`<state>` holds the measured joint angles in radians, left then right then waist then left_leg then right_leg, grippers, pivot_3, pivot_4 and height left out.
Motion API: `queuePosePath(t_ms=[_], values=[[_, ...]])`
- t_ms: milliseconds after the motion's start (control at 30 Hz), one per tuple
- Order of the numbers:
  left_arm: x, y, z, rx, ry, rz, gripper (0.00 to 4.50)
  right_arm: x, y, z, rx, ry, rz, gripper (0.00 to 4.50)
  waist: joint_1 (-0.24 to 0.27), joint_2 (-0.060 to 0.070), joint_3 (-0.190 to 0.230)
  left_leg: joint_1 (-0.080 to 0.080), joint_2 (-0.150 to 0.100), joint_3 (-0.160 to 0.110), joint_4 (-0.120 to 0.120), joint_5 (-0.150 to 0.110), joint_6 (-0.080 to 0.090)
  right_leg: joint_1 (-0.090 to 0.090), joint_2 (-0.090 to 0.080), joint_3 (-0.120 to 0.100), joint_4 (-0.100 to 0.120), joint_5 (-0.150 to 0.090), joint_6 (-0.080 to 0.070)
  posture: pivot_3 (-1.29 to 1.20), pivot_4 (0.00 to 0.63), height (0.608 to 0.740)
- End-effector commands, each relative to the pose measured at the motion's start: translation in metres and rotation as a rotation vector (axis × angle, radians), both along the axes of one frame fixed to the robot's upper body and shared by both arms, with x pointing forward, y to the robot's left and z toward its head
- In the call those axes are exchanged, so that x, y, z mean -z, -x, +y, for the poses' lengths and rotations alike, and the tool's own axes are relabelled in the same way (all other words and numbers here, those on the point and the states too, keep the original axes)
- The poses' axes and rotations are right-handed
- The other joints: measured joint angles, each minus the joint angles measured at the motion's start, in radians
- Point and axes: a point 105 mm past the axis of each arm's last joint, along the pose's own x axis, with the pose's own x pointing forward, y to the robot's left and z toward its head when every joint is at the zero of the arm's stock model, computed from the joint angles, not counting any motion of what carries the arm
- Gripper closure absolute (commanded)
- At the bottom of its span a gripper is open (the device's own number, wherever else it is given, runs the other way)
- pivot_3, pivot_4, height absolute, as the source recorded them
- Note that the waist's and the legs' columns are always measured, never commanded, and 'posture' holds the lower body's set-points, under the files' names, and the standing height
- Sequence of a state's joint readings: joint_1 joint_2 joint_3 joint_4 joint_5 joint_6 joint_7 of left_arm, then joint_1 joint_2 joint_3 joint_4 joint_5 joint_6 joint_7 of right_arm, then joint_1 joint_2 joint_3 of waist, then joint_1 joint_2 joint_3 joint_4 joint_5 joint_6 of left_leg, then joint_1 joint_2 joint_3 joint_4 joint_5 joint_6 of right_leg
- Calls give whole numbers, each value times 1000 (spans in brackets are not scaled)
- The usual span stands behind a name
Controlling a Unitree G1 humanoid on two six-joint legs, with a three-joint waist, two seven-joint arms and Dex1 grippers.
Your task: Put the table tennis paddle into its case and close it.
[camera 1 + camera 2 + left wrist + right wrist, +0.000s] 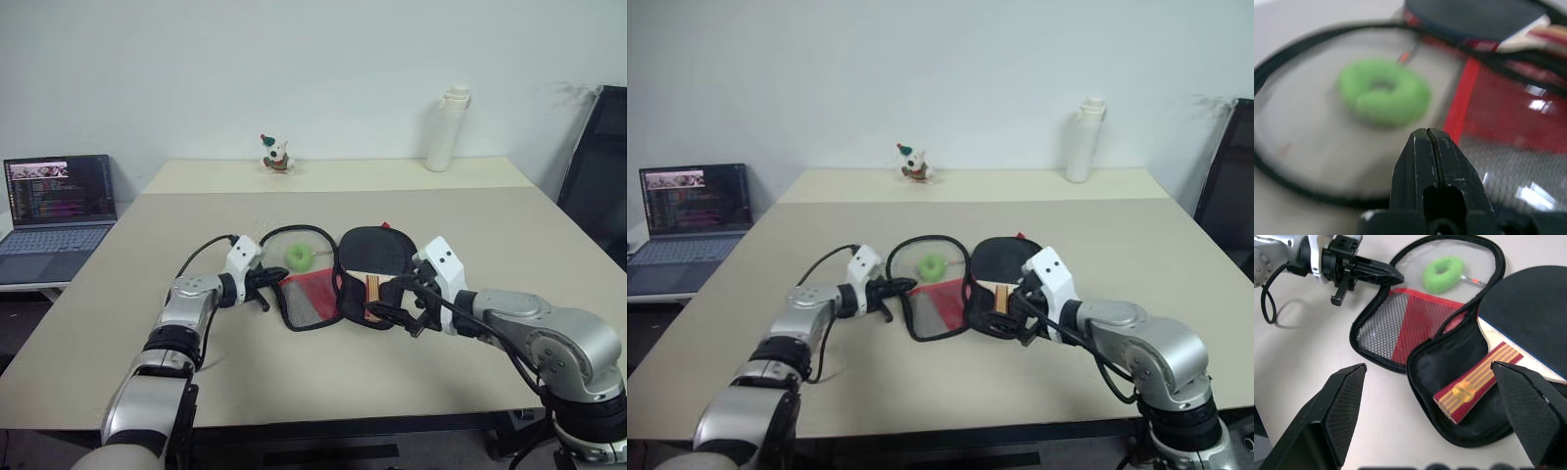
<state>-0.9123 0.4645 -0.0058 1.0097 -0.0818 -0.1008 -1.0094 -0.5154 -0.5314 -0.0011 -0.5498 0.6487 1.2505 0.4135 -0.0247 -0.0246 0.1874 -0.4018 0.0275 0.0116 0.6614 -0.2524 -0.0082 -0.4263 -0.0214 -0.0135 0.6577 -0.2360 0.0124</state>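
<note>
The case [1400,323] lies unzipped and spread flat on the table. Its left flap has a red-and-black mesh pocket, and a green ring [300,257] sits in that flap. The table tennis paddle [377,250] rests in the black right half, with its striped wooden handle [1476,382] pointing toward me. My left gripper [274,279] is shut, and its tips are at the left flap's rim. I cannot tell whether they pinch the rim. My right gripper [1427,367] is open, hovering well above the paddle's handle and the near edge of the case.
A laptop [59,211] stands on a side desk at far left. A small toy figure [276,155] and a white bottle [448,129] sit along the table's back. A black chair [598,186] is at the right edge.
</note>
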Motion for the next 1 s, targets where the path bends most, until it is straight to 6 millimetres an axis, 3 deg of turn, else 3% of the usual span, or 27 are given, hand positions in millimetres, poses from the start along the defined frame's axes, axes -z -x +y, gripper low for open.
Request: queuePosePath(t_ms=[33,200,333,767,1000], values=[[-56,-9,-32,121,-10,-170,4478,-12,0,-10,29,0,-65,0,3,-1,0,0,0,0,0,0,0,0,0,-1,0,0,0,0,150,740],[-82,-9,-65,227,-15,-234,4478,-11,-2,-17,62,7,-71,0,5,-1,1,-1,-1,2,0,0,0,0,0,0,-1,0,0,0,150,740],[-76,-5,-64,271,-58,-225,4478,-10,1,-19,72,5,-67,0,-8,-1,1,1,0,2,0,-1,1,0,1,1,-1,0,0,0,150,740],[-35,1,34,51,-281,-31,4478,-4,6,-21,67,-9,-35,0,1,-1,1,0,1,0,0,-1,1,0,1,0,0,0,0,0,150,740],[-12,9,56,-9,-316,78,4478,-3,6,-18,56,-9,-33,0,0,-1,1,1,1,0,0,-1,1,0,1,1,0,0,0,0,150,740]])
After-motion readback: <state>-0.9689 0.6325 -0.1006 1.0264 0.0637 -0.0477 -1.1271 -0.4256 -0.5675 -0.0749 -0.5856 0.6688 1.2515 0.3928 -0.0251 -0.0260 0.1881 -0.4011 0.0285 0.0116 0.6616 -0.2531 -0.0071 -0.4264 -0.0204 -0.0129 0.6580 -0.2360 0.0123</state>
